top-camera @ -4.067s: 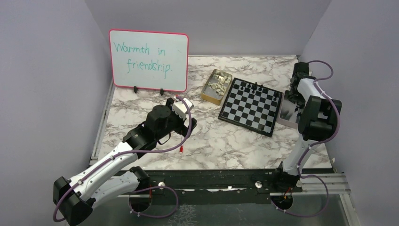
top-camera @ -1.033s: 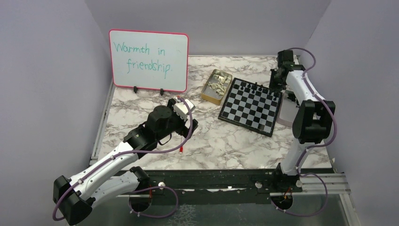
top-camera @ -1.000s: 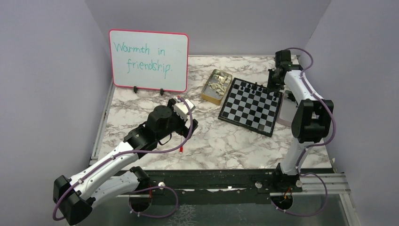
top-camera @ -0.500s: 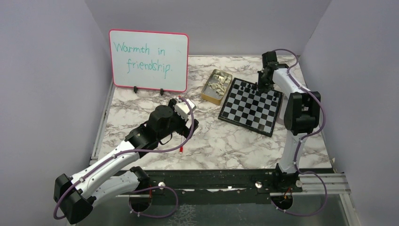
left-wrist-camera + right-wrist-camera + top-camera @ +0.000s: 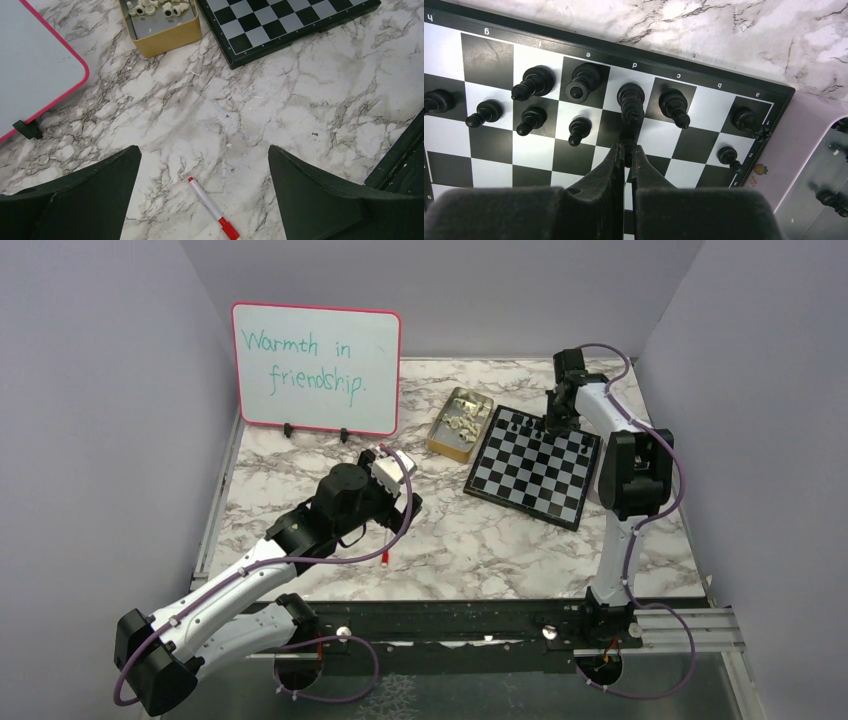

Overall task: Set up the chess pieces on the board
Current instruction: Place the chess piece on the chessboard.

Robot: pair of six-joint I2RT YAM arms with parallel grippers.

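The board (image 5: 535, 465) lies at the back right; it also shows in the right wrist view (image 5: 536, 150) and the left wrist view (image 5: 280, 25). Several black pieces (image 5: 534, 82) stand on its two far rows. My right gripper (image 5: 553, 420) hovers over the far edge; in its wrist view the gripper (image 5: 626, 152) is shut on a small black piece (image 5: 628, 146), held just above a square below the tall d-file piece (image 5: 631, 102). The cream pieces (image 5: 160, 7) lie in a yellow tin (image 5: 460, 423). My left gripper (image 5: 203, 150) is open and empty above the marble table, also visible from the top (image 5: 398, 508).
A pink-framed whiteboard (image 5: 316, 368) stands at the back left. A red-capped marker (image 5: 212, 210) lies below the left gripper. A lilac tray (image 5: 814, 150) with a few black pieces (image 5: 829, 197) sits right of the board. Purple walls close in the sides.
My right arm swung left from the tray at the right of the board to over the board's far rows. The left arm has barely moved.
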